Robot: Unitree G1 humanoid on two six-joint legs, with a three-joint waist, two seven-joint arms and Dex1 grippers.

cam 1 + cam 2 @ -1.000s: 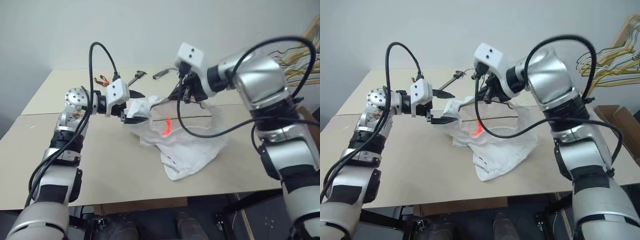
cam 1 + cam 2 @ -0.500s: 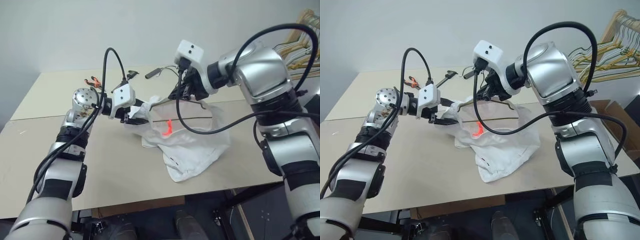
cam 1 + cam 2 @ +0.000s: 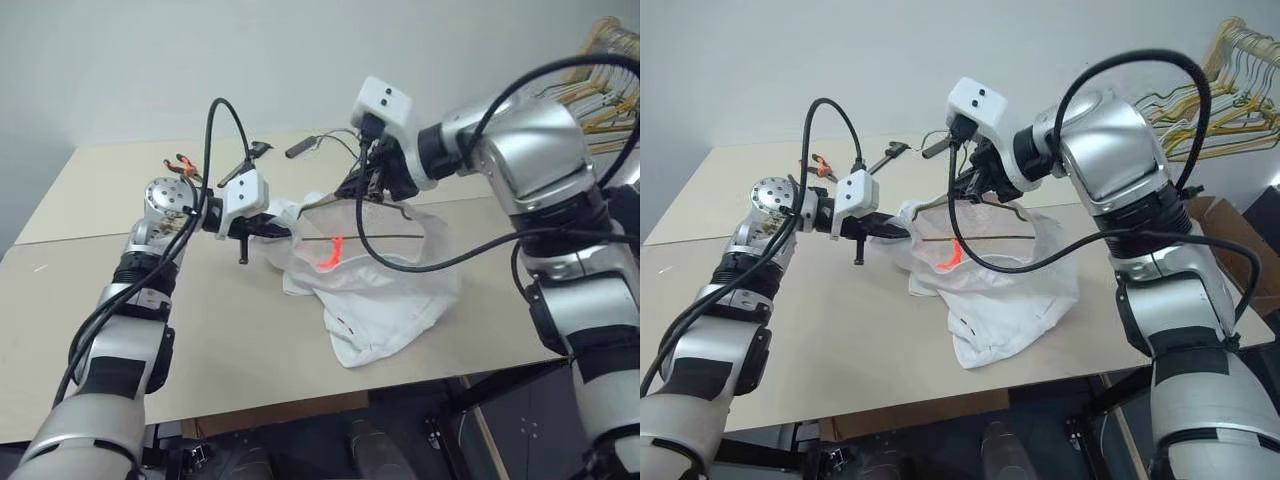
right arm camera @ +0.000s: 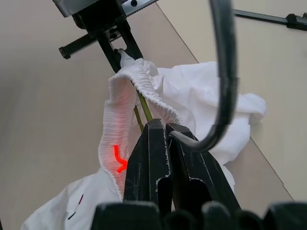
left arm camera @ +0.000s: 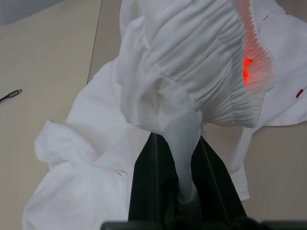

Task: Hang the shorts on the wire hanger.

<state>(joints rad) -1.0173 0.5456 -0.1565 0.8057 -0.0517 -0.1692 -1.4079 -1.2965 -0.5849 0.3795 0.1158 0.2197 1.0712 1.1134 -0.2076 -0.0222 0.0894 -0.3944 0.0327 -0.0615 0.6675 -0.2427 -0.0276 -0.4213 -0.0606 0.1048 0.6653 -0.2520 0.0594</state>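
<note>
The left gripper (image 5: 177, 191) pinches the shorts' (image 3: 390, 300) waistband; the right gripper (image 4: 165, 143) clamps the wire hanger (image 4: 221, 76), whose lower bar shows across the open waist.

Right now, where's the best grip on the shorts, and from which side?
The gathered waistband of the shorts, from the robot's left. That edge is raised and bunched thin enough to pinch; the left gripper is already shut on it there. The right gripper holds the hanger.

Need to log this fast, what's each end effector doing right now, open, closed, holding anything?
Left end effector: closed on the waistband of the shorts.
Right end effector: closed on the wire hanger, near its hook.
</note>
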